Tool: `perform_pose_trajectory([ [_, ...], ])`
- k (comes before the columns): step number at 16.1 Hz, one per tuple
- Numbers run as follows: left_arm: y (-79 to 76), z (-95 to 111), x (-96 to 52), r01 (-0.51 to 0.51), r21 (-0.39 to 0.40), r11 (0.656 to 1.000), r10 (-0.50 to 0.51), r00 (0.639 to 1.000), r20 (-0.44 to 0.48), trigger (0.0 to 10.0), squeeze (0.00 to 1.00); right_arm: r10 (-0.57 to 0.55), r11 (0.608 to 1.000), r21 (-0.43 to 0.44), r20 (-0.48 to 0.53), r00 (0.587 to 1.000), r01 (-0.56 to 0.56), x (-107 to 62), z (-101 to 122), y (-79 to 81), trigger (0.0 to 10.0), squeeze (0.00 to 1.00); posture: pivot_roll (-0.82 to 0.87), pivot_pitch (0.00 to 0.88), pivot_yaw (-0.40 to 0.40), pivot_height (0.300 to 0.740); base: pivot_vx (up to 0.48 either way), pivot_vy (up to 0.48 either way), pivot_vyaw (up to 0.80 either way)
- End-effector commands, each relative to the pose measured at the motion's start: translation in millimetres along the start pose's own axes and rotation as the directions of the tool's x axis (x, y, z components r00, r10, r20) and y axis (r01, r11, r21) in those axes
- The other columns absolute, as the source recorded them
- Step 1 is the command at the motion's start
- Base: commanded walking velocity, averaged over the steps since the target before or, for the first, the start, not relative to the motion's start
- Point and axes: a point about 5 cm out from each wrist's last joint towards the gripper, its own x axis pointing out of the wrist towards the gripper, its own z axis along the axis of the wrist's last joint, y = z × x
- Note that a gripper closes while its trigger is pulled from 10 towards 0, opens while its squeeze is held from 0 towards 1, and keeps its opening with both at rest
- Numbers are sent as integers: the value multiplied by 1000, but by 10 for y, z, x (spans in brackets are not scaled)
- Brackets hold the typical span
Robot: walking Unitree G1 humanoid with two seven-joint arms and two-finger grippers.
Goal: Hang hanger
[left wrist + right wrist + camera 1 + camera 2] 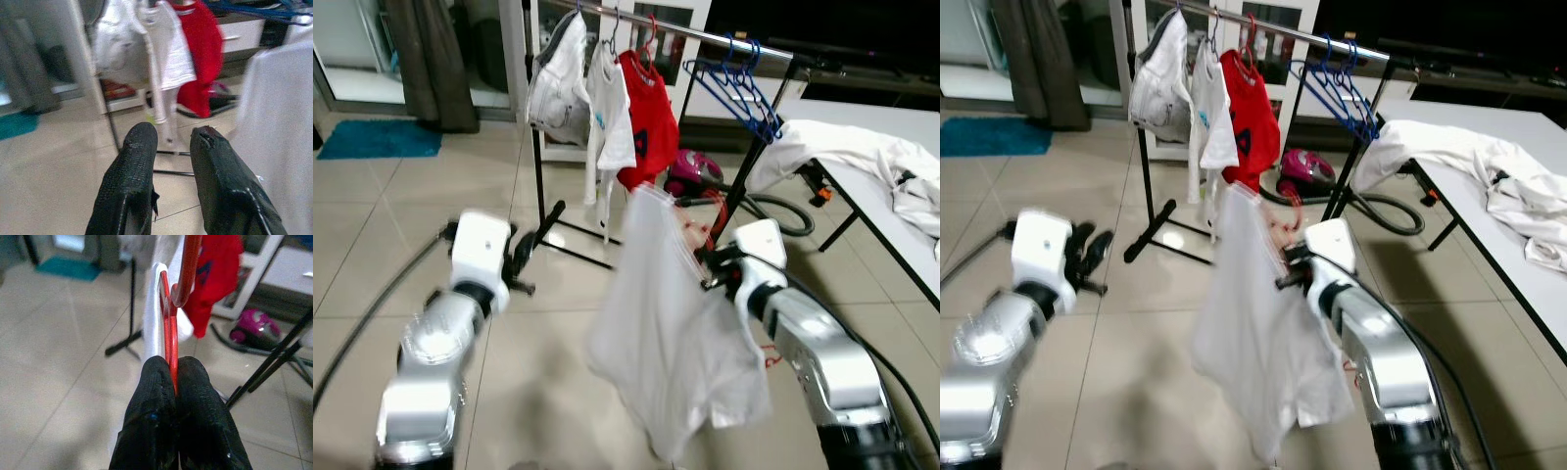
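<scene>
Right gripper: clenched on red hanger
Hanger: hook up, pointing far toward rack; white shirt draped
Left gripper: released, empty

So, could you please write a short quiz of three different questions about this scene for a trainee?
1. True or false: the right gripper is shut on the red hanger.
2. What colour are the empty hangers on the rail? A) blue B) green C) yellow
3. Fill in: the left gripper has its jaws ____ and holds nothing.

Key: 1 true; 2 A; 3 open. The red hanger carries a white garment, not yet on the rail.
</scene>
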Motion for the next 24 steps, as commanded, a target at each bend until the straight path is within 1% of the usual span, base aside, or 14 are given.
perform_pose_trajectory([
  [1,-43,57,-25,-26,24,999,25,999,28,10000,0,-64,998,30,53,997,62,-50,74,-64,10000,0,70,20,-116,740,0,0,0],
  [2,-137,52,-80,-17,74,997,14,999,37,10000,0,-124,992,43,39,992,122,-85,16,-67,10000,0,70,17,-117,740,0,0,0],
  [3,-166,29,-82,-33,54,998,31,999,36,10000,0,-151,988,18,27,988,150,-111,-72,-67,10000,0,69,11,-115,740,0,0,0],
  [4,-197,34,-73,-35,42,998,33,998,49,10000,0,-173,984,50,10,985,172,-157,-189,-84,10000,0,70,7,-111,740,0,0,0],
  [5,-207,62,-65,-35,34,999,33,997,66,10000,0,-181,977,112,-2,984,180,-206,-274,-102,10000,0,73,1,-108,740,0,0,0],
  [7,-218,78,-40,-24,21,999,22,997,73,10000,0,-196,970,141,-18,980,196,-252,-333,-95,10000,0,69,0,-95,740,0,0,0],
  [10,-239,40,19,-2,20,1000,0,998,70,10000,0,-219,963,162,-5,976,217,-235,-327,-41,10000,0,58,0,-61,740,0,0,0],
  [12,-267,48,30,29,2,1000,-29,997,72,10000,0,-215,968,137,29,976,210,-219,-286,-29,10000,0,60,0,-47,740,261,0,0],
  [13,-272,57,29,38,-4,999,-38,997,74,10000,0,-209,976,78,45,977,205,-209,-251,-1,10000,0,59,0,-45,740,356,0,0],
  [14,-269,55,34,36,-1,999,-36,997,74,10000,0,-208,976,74,34,978,205,-197,-257,16,10000,0,60,0,-46,740,368,0,400],
  [17,-259,63,36,34,-2,999,-33,997,75,10000,0,-192,976,113,31,981,187,-153,-237,55,10000,0,69,0,-55,740,372,0,800],
  [18,-252,63,37,32,-2,999,-31,997,75,10000,0,-192,973,141,37,981,185,-136,-225,61,10000,0,70,0,-58,740,371,0,0],
  [20,-247,52,25,27,5,1000,-27,997,72,10000,0,-180,977,123,11,984,177,-98,-214,56,10000,0,79,0,-64,740,373,0,0],
  [24,-235,90,32,36,12,999,-37,996,84,10000,0,-197,977,97,50,979,191,-70,-141,35,10000,0,80,0,-62,740,371,0,0],
])
